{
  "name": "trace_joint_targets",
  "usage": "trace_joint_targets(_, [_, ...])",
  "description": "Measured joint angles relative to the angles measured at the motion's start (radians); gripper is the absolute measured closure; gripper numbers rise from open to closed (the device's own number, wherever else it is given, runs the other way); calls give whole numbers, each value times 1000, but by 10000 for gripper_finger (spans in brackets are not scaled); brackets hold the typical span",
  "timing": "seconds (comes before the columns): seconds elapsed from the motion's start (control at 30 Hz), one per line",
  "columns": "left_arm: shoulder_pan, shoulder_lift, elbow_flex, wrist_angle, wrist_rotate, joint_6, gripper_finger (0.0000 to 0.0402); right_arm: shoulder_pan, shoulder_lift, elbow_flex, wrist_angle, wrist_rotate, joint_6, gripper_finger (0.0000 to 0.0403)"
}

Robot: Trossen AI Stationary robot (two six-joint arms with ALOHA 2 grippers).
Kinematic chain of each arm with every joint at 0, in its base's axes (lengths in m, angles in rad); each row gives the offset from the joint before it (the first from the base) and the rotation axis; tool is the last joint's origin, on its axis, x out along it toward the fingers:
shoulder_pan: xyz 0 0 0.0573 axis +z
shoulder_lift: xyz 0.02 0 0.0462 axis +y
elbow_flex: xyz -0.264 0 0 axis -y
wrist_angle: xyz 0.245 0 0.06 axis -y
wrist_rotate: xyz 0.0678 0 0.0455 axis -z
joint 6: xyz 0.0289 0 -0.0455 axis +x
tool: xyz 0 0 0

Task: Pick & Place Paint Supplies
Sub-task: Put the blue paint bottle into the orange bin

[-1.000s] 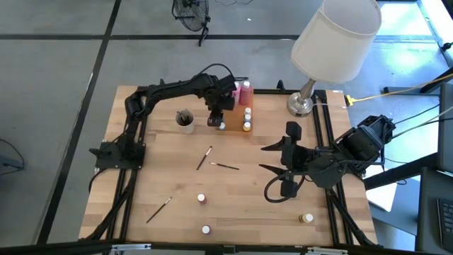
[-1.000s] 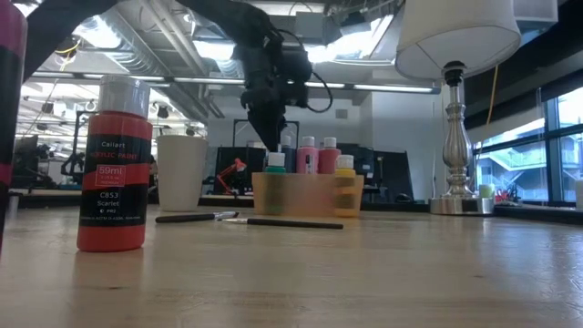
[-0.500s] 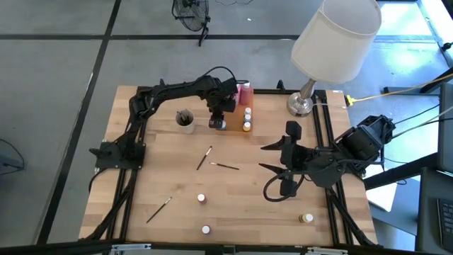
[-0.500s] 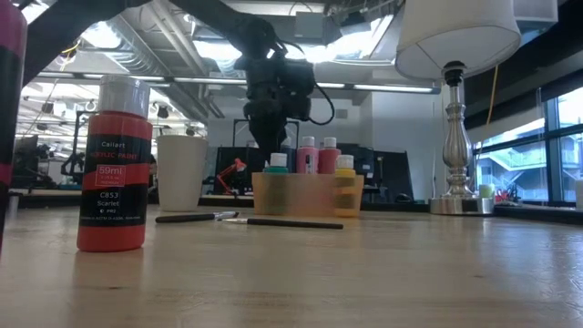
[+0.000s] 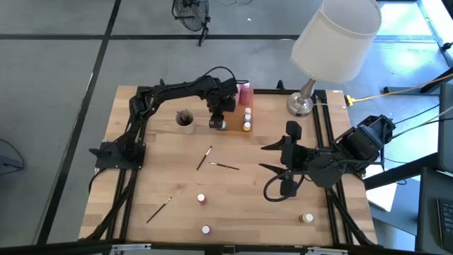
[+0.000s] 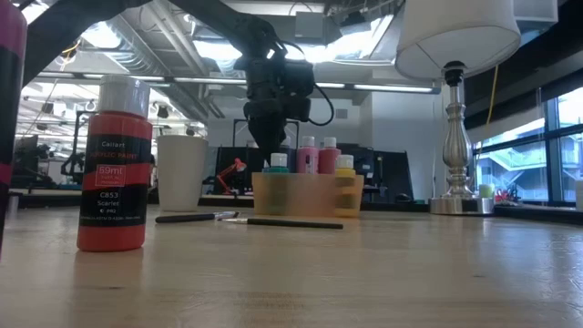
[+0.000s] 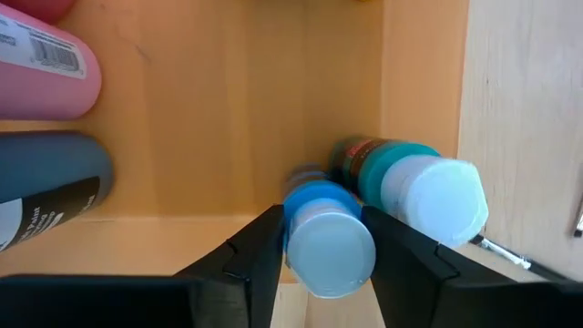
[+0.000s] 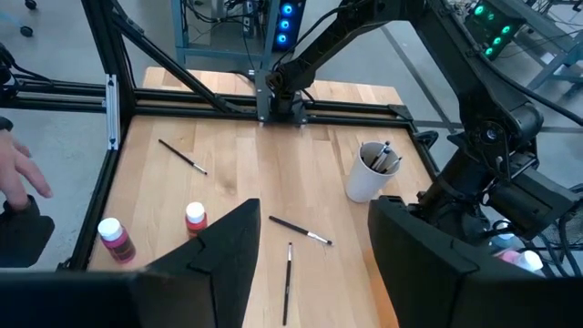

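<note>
From above, the left gripper is over the orange tray at the back of the wooden table. The right gripper waits, open and empty, near the table's right side. Brushes and little paint pots lie about the table. A white cup holds brushes beside the tray. A big lamp stands at the back right.

From table height, the left arm hangs over the tray, where pink bottles stand. A red paint bottle stands close by. Behind is a big room with ceiling lights and windows.

The left wrist camera shows a blue pot between the two fingers, inside the tray beside a teal pot. The fingers sit close on both sides, but I cannot tell if they squeeze it. I think the pot is being put down. Next, the fingers should open and lift straight up without bumping the teal pot.

The right wrist camera shows the table, two pots and a person's hand at the edge.
</note>
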Motion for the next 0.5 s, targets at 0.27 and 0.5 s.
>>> trace_joint_targets(0.27, [-2,7,-4,-11,1,1,230,0,0,0,-2,0,8,195])
trace_joint_targets(0.5, [-2,8,-5,-12,-5,-23,228,-1,0,0,-2,0,8,195])
